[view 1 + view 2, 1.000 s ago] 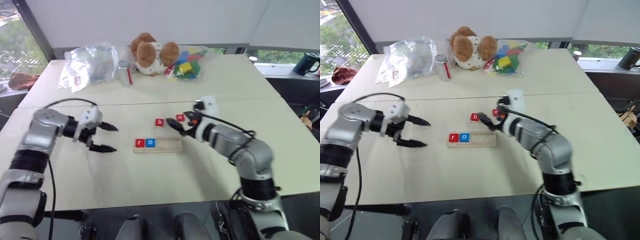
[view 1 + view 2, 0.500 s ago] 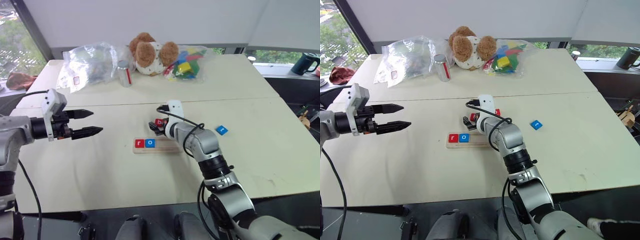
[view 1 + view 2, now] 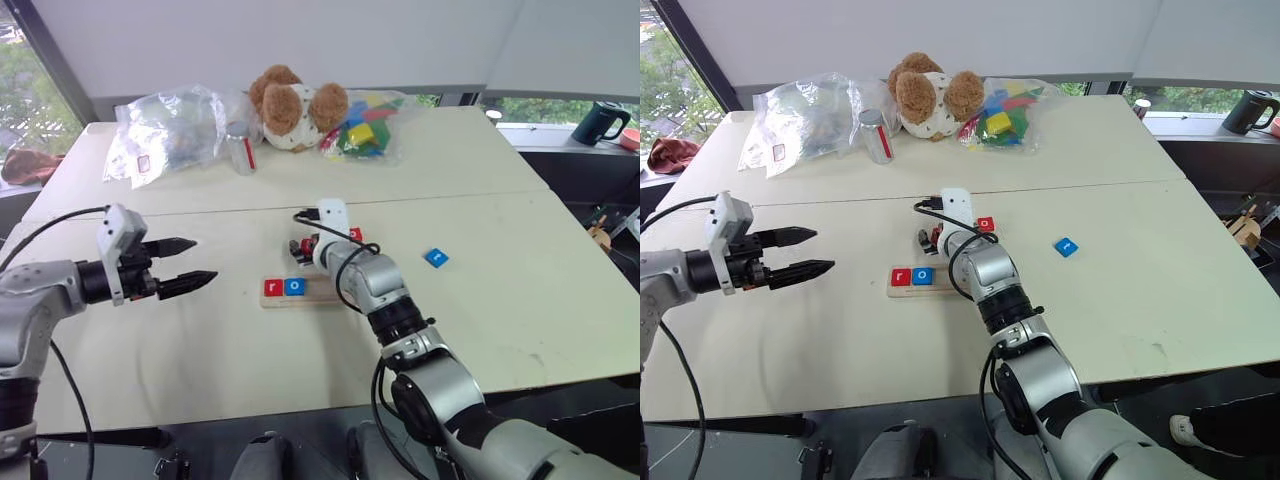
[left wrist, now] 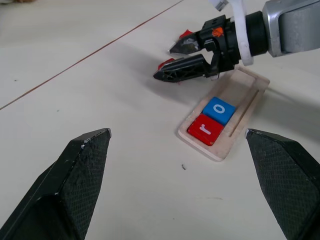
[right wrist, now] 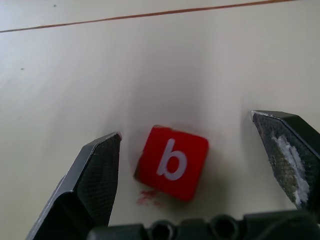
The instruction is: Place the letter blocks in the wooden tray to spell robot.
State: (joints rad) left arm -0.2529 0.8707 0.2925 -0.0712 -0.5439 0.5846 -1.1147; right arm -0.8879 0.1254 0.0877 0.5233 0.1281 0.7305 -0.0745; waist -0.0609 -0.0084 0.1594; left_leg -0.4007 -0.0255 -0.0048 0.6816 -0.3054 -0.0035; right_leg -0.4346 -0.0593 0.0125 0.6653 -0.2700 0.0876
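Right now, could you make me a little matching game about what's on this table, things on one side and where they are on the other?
Things:
1. red b tile
2. blue o tile
3. teddy bear
4. lone blue tile

Places:
A. in the wooden tray, beside the red r tile
B. far edge, among plastic bags
C. between the right gripper's open fingers
D. alone on bare table

Pairs: 1-C, 2-A, 3-B, 4-D

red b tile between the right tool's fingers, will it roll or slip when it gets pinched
The red b tile lies flat and square on the table, so rolling seems unlikely. It looks rigid and probably light. Its faces look smooth and its edges thin, so the open right tool might let it slide or flip unless squeezed squarely.
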